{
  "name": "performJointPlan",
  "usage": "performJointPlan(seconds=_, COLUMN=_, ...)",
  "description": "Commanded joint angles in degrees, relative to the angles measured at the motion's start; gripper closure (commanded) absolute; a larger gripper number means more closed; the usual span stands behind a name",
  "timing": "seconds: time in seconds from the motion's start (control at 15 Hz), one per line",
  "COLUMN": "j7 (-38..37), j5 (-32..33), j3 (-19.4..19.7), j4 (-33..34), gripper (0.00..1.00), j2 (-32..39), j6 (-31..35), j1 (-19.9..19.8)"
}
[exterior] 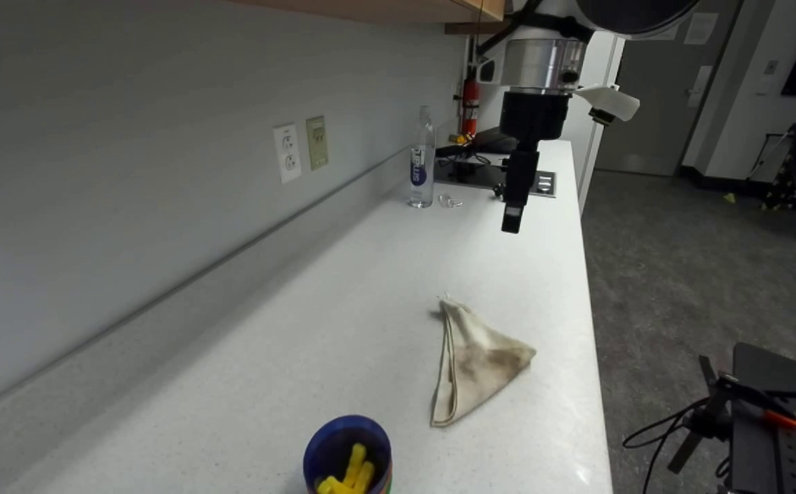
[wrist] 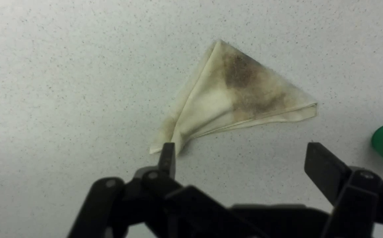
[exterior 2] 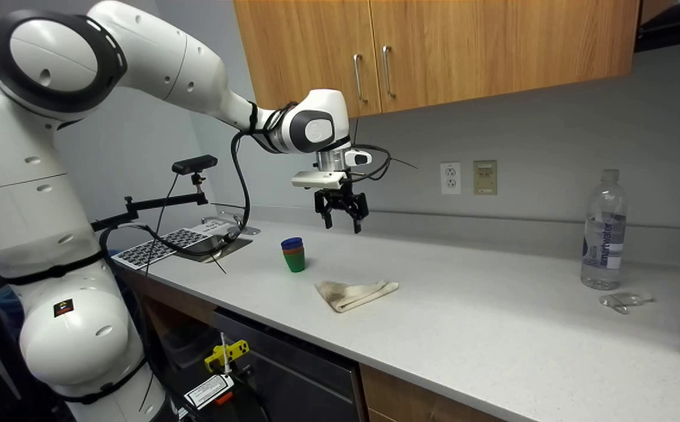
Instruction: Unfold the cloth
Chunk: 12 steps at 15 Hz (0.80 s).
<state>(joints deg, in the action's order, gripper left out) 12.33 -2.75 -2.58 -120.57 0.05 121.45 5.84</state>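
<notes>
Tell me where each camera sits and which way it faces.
An exterior view: apparently high, looking along the counter; the end of the arm and the gripper show.
An exterior view: out in front of the counter, facing the wall; most of the arm and the gripper show.
Wrist view: on the arm near the gripper, looking down at the cloth; the gripper shows along the bottom.
Both exterior views share the cloth and the bottle.
</notes>
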Motion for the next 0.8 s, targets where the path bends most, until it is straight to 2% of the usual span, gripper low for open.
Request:
performJointPlan(seconds=0.0, j7=-1.2, j5=0.9, j3=-1.4, j4=2.0, gripper=0.0, j2=3.7, j6=2.8, j1=-0.1)
performJointPlan(seconds=0.33, j7=-2.3, j5=2.6, j3=-2.0, j4=2.4, gripper=0.0, j2=8.5, j6=9.1, j1=-0.2)
performJointPlan(seconds=0.53, j7=-1.8, j5=3.2, j3=-1.9, j4=2.9, gripper=0.0, j2=11.0, j6=10.1, j1=-0.4)
performJointPlan(seconds=0.73, j7=-1.0, j5=2.3, j3=-2.2, j4=1.5, gripper=0.0, j2=10.3, j6=9.5, j1=-0.6)
